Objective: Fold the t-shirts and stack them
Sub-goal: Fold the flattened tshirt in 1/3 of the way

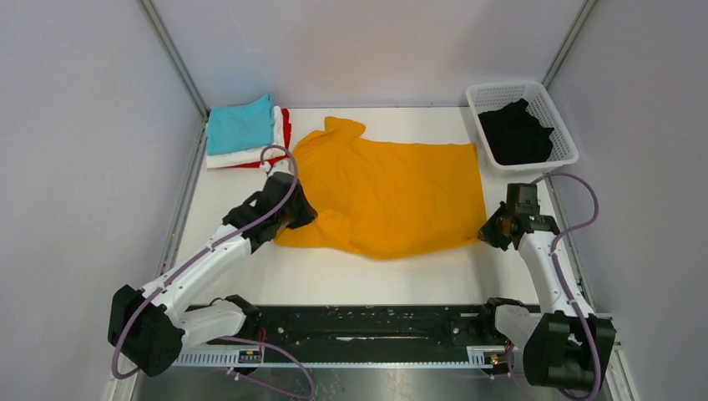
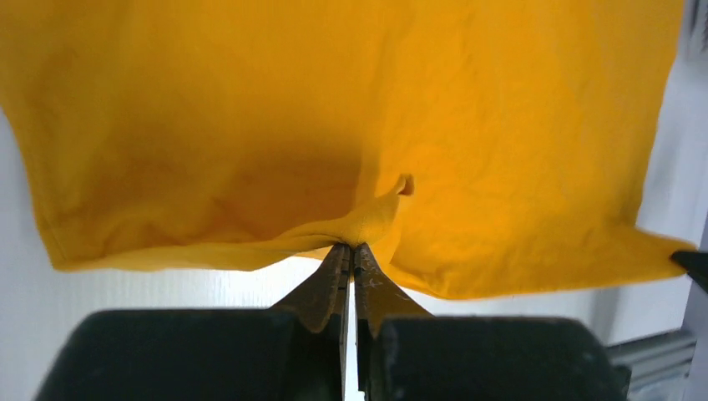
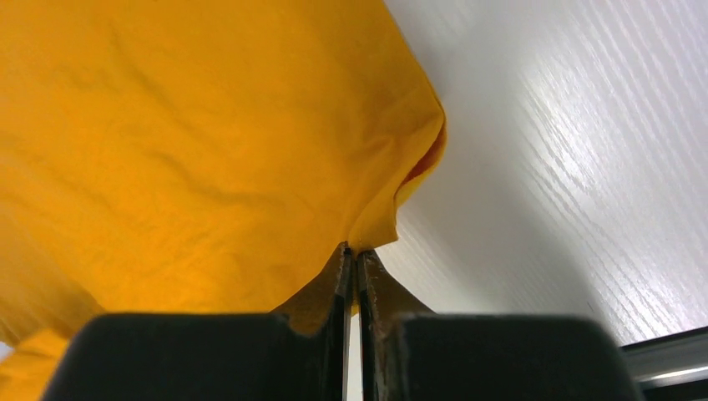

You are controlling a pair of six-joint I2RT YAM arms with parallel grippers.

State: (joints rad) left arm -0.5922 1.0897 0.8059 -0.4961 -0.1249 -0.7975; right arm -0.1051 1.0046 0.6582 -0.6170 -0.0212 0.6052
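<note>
Right, the mustard-orange t-shirt [image 1: 392,196] lies spread across the middle of the white bench [image 1: 401,280]. One sleeve pokes out toward 11 o'clock and a straight edge runs down its 3 o'clock side. Both arms are on it.

Over at the shirt's 8 o'clock edge, the left pincer [image 1: 302,213] is clamped on the cloth. The left wrist view shows it well: the two fingertips [image 2: 338,267] are pressed together, with a small fold of orange fabric gathered up into them and creases fanning away from the pinch.

Across at the shirt's 4 o'clock corner, the right pincer [image 1: 488,232] has its own bite. Its wrist view shows the jaws closed tight on the very corner of the cloth, where a doubled layer opens slightly just beyond the tips. Bare bench runs off toward 3 o'clock. Between the two grips, the near edge of the shirt bows outward toward 6 o'clock.

Up in the bench's 10 o'clock corner sits a folded stack. The teal shirt [image 1: 240,125] is on top, the white shirt [image 1: 242,156] is under it, and the red shirt [image 1: 286,125] peeks out at the pile's 3 o'clock side. That stack is near the orange sleeve, with a strip of bench between them.

Off at 2 o'clock stands the white lattice basket [image 1: 561,125], with the black shirt [image 1: 516,134] bundled loose inside it.
</note>
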